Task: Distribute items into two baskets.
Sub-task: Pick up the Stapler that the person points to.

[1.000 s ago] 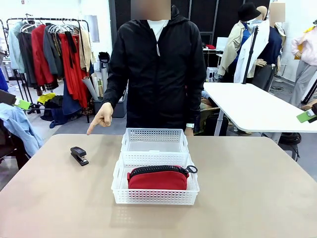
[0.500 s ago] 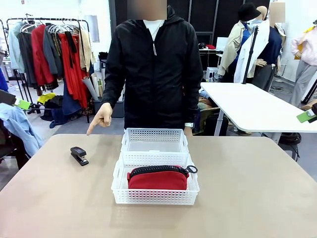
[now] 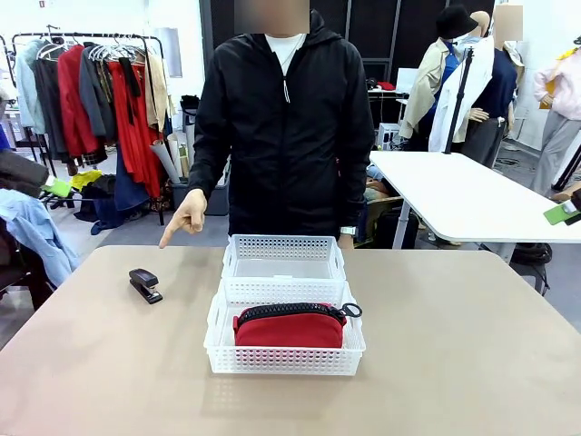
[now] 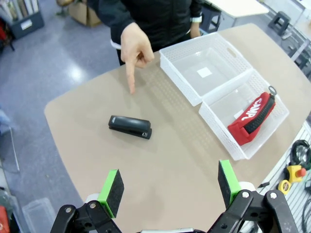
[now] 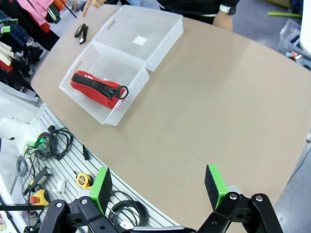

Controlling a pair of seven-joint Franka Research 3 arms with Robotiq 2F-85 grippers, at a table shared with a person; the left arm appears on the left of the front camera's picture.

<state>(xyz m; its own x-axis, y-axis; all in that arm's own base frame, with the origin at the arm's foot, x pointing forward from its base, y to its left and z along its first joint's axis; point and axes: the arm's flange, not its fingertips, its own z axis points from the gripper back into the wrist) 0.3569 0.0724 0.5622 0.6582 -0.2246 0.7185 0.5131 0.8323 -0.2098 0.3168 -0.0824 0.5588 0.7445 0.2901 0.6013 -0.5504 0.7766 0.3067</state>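
Observation:
The red pouch (image 3: 289,327) lies in the nearer white basket (image 3: 284,361); a second, empty basket (image 3: 283,247) touches it on the far side. Left of the baskets, the black stapler (image 3: 144,283) rests on the table, and the person's hand (image 3: 186,218) points a finger down towards it. High above the table's left end my left gripper (image 4: 169,187) is open over bare tabletop, short of the stapler (image 4: 130,127). My right gripper (image 5: 157,186) hangs open above the table's near right edge, far from the pouch (image 5: 95,87) and the baskets (image 5: 146,53).
The tan table (image 3: 454,345) has wide bare room right of the baskets. Cables and tools (image 5: 53,145) lie on a slatted shelf below its near edge. A white table (image 3: 463,195) stands at the back right and a clothes rack (image 3: 100,91) at the back left.
At the front view's left edge my left gripper's dark body with its green pad has come in a little. The person has straightened slightly. Pouch, stapler and baskets have not moved.

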